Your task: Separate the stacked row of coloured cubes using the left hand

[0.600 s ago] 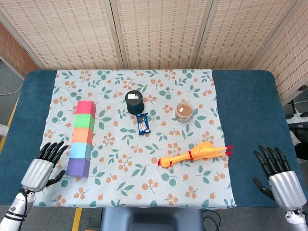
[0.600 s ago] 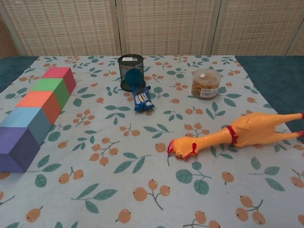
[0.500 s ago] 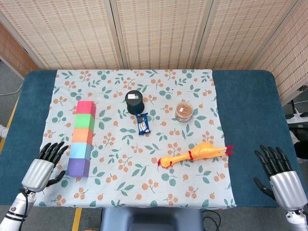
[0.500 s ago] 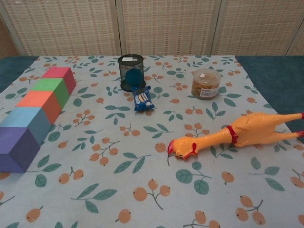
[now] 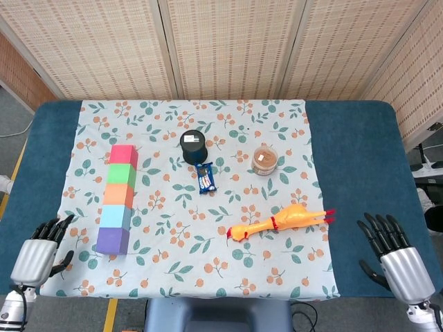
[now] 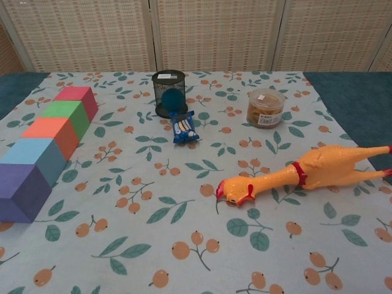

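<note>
Cubes: 5 cubes lie in a touching row on the left part of the cloth, pink at the far end, then green, orange, light blue and purple nearest the robot; in the chest view the row runs along the left edge.
Left hand: the left hand sits at the near left corner of the worktop, left of the purple cube and apart from it, fingers spread, holding nothing.
Right hand: the right hand sits at the near right edge above the blue surface, fingers spread, holding nothing.
Cup: a black mesh cup stands near the middle of the cloth, a blue thing inside it in the chest view.
Wrapper: a blue snack wrapper lies just in front of the cup.
Jar: a lidded jar stands right of the cup.
Chicken: a yellow rubber chicken lies on its side, head toward the left.
</note>
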Robot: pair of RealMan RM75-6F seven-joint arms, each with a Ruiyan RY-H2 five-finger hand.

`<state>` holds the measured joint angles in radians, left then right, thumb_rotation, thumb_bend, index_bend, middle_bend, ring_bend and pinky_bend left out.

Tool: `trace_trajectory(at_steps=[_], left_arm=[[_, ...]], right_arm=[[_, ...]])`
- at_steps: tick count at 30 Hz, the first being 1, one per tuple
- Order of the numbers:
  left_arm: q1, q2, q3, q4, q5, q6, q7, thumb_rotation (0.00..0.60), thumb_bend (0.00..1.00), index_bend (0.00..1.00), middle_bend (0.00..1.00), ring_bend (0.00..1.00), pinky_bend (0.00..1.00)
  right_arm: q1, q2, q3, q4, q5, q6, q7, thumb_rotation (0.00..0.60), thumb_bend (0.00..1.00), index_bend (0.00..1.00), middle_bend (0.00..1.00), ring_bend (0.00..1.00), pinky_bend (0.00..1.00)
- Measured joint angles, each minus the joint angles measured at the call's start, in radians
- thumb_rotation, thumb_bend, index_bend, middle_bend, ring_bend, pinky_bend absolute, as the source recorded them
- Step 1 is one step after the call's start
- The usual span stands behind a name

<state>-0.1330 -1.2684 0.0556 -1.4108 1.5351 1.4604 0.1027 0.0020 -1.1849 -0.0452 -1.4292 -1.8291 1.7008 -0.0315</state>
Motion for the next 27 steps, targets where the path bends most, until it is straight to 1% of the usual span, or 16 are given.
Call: trace_trajectory(at_steps=[2,4,8,15,18,22,27], left_arm=[[0.015,0.012,0.01,-0.01,-0.03,-0.028,0.011,0.6,0.4,0.17,0.29,0.2,0.31],[0.025,0.023,0.025,-0.026,-0.044,-0.061,0.017,0.6,0.4,0.18,0.29,0.21,0.33],[0.026,0.033,0.057,-0.046,-0.029,-0.102,0.012,0.6,0.4,0.17,0.29,0.21,0.33],[0.013,0.012,0.066,-0.042,0.021,-0.111,0.021,0.6,0.41,0.15,0.27,0.19,0.3],[-0.005,-0.003,0.071,-0.057,0.066,-0.124,0.037,0.6,0.41,0.15,0.27,0.19,0.3],[-0.027,-0.016,0.082,-0.09,0.152,-0.115,0.061,0.6,0.41,0.13,0.27,0.17,0.27],[-0.053,-0.024,0.101,-0.138,0.239,-0.109,0.087,0.6,0.41,0.12,0.27,0.16,0.25]], right_arm=[[-0.001,0.002,-0.002,-0.003,-0.006,0.006,0.001,0.6,0.19,0.0,0.0,0.0,0.0],[-0.003,0.005,-0.006,-0.006,-0.014,0.015,0.001,0.6,0.19,0.0,0.0,0.0,0.0],[-0.008,0.011,-0.01,-0.011,-0.026,0.033,0.008,0.6,0.19,0.0,0.0,0.0,0.0],[-0.013,0.022,-0.012,-0.017,-0.031,0.05,0.024,0.6,0.19,0.0,0.0,0.0,0.0],[-0.013,0.029,-0.014,-0.021,-0.029,0.046,0.034,0.6,0.19,0.0,0.0,0.0,0.0],[-0.008,0.035,-0.02,-0.027,-0.025,0.024,0.039,0.6,0.19,0.0,0.0,0.0,0.0],[-0.006,0.043,-0.026,-0.036,-0.023,0.013,0.039,0.6,0.19,0.0,0.0,0.0,0.0]])
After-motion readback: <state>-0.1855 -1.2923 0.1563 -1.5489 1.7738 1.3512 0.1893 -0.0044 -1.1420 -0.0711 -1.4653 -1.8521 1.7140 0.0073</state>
